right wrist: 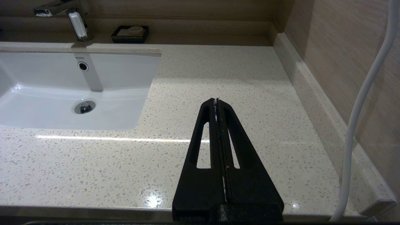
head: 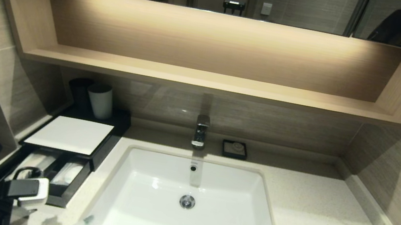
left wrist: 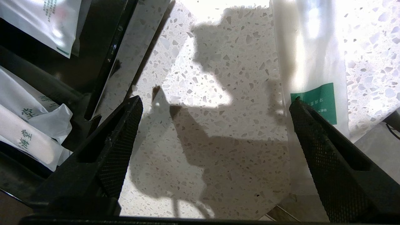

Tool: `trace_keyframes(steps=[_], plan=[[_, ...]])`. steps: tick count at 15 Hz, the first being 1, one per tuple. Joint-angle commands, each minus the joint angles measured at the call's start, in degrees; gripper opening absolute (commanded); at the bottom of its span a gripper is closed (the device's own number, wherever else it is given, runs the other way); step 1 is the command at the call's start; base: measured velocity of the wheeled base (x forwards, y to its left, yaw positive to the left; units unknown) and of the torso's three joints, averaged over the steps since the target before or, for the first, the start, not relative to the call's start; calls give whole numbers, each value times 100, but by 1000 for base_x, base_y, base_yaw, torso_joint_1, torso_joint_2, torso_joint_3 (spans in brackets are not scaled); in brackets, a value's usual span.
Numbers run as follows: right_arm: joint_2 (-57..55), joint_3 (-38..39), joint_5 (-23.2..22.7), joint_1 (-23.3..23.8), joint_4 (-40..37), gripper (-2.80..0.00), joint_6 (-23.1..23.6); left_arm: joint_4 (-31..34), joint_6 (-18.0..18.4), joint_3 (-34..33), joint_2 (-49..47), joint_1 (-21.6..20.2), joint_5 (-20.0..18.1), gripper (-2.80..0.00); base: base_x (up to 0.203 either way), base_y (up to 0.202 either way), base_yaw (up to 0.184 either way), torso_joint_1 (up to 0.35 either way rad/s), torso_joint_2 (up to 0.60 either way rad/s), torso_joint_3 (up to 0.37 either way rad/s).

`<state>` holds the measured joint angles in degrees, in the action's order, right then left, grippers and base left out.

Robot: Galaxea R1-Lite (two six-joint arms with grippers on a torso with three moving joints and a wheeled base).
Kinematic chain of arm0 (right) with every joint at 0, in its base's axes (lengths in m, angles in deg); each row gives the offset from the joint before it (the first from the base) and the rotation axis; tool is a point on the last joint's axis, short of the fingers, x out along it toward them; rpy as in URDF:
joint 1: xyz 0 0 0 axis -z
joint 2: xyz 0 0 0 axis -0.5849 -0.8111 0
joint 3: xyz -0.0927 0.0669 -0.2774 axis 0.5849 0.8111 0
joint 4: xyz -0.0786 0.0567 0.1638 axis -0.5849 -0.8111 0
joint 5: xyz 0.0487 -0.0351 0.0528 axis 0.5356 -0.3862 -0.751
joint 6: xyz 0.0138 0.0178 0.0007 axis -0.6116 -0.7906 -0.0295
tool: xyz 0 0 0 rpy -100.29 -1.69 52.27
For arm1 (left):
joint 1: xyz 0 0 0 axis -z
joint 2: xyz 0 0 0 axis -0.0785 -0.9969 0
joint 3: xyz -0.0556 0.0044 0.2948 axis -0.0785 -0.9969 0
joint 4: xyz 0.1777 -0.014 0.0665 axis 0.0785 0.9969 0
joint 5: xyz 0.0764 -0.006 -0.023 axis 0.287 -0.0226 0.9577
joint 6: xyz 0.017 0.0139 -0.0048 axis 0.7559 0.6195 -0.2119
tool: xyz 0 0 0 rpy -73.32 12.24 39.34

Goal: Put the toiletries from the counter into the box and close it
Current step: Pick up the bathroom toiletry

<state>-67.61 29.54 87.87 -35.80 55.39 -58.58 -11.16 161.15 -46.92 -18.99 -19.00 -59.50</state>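
Hovering left end effector (left wrist: 215,103), fingers spread wide, over surface (left wrist: 218,140); packet (left wrist: 312,62) lying beside one fingertip, risking slipping aside off-centre; right end effector (right wrist: 216,100) resting pressed together

Open box (head: 67,155) beside sink (head: 191,204)

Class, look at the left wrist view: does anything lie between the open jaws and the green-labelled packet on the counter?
Nothing visible does. The left gripper hangs over bare counter, jaws wide, and the packet lies unobstructed beside one of them.
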Motion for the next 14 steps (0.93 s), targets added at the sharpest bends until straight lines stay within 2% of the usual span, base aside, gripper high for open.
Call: trace_keyframes(steps=[1,4,6,14], plan=[[9,1,0,0,0,-280,2,-2,31,32,-60,-1,-34,0,0,0,0,0,0,0],[0,1,0,0,0,-280,2,107,-22,33,-40,-80,-332,0,0,0,0,0,0,0],[9,1,0,0,0,-280,2,259,-7,33,26,-80,-341,0,0,0,0,0,0,0],[7,1,0,0,0,-280,2,216,58,51,107,-80,-297,0,0,0,0,0,0,0]])
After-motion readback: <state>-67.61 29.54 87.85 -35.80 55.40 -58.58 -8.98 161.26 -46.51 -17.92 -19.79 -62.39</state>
